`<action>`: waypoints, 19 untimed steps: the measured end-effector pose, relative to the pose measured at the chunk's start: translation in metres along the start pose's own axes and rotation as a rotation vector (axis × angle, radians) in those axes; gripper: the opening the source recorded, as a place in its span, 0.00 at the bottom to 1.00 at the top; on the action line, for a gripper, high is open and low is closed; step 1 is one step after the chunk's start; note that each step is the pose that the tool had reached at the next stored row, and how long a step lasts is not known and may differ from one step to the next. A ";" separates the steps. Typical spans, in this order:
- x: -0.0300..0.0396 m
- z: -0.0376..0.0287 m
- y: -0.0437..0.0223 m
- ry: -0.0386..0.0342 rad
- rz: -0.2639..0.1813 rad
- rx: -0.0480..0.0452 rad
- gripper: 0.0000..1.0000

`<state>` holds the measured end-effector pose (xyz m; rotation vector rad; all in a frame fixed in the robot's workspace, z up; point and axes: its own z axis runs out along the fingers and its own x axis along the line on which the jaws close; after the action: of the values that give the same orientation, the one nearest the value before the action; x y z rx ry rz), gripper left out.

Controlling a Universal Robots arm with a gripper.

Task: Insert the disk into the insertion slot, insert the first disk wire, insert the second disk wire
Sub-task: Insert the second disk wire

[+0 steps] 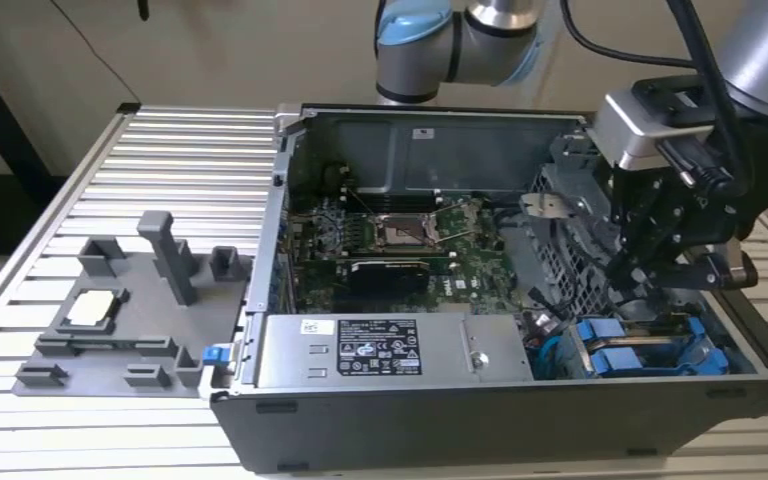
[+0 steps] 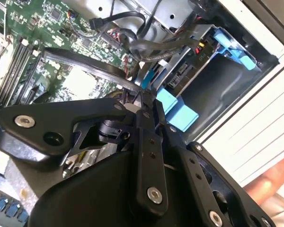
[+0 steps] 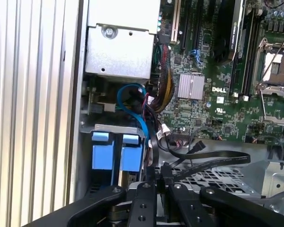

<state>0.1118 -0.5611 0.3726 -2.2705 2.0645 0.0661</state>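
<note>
2 blue-fronted carriers sit side by side in the insertion slot [image 1: 651,350] at the PC case's [image 1: 491,420] front corner; the disk [image 3: 130,158] is one of them, seated in the bay, blue handle outward, long axis running into the bay. Step 1 of 3 judged done. Gripper [image 2: 143,105] hovers just beside the bay over a flat black cable [image 3: 213,158]; jaws look nearly closed, apparently pinching a small connector, though I cannot tell for certain. Wire insertions appear unfinished. Grey fixture tray [image 1: 117,320] rests on the bench [image 1: 157,160].
</note>
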 end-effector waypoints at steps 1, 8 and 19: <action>0.0011 0.0001 -0.0014 -0.0006 0.000 -0.0050 0.16; 0.0052 0.0005 -0.0124 -0.0028 0.003 -0.0286 0.16; 0.0112 0.0021 -0.0296 -0.0053 0.006 -0.0552 0.16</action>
<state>0.1423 -0.5693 0.3704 -2.2933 2.0920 0.1308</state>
